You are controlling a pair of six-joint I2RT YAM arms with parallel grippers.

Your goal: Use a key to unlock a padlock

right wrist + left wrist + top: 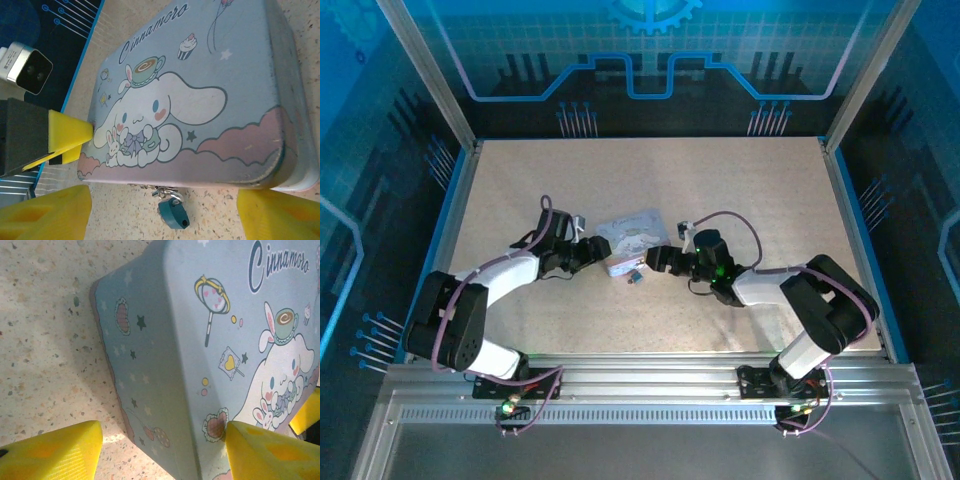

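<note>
The padlock, a small dark teal body on a silvery shackle, hangs from the hasp on the front edge of the pale blue cartoon tin box and rests on the table. My right gripper is open, with its yellow fingers wide on either side of the padlock and not touching it. My left gripper is open too and straddles the box's left corner. One of its fingertips touches the lid's edge. From above, the padlock lies between both grippers. The key is out of view.
The speckled beige table stretches wide behind and to both sides of the tin box. Blue-edged enclosure walls bound it left and right. An aluminium rail with both arm bases runs along the near edge.
</note>
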